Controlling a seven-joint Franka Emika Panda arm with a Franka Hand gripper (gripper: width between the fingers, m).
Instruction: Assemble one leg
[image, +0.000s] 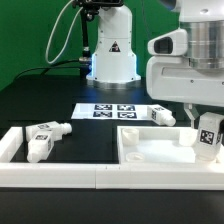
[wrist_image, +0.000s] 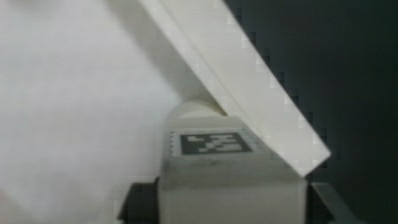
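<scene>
1. The two-finger gripper (image: 203, 120) (wrist_image: 222, 206) is clamped on the small white square-section plastic leg (image: 208, 136) (wrist_image: 210, 142). The leg fills the gap between the dark fingers (wrist_image: 135, 204) in the wrist view, with a black-and-white square tag facing the camera.
2. The leg stands in the corner of the large flat white tray-like tabletop (image: 158, 149) (wrist_image: 80, 90) at the exterior view's right. Its far end reaches the tabletop's raised rim (wrist_image: 235, 72). Whether it touches the rim cannot be told.
3. That rim runs diagonally across the wrist view, right beside the leg's end, and is the nearest thing in the way.
4. Another white tagged post (image: 163, 115) lies just behind the tabletop, beside the thin flat white marker board (image: 116, 110).
5. More white tagged posts (image: 45, 133) lie close together, at the exterior view's left.
6. A low white barrier rail (image: 95, 178) runs along the front and turns up the exterior view's left side. The tabletop sits against its front stretch.
7. Everything rests on a black table (image: 60, 98) (wrist_image: 347, 55).
8. Behind stands the arm's white base (image: 111, 52) with a warning triangle, dark cables (image: 58, 38) trailing beside it, and a green backdrop (image: 28, 30).
</scene>
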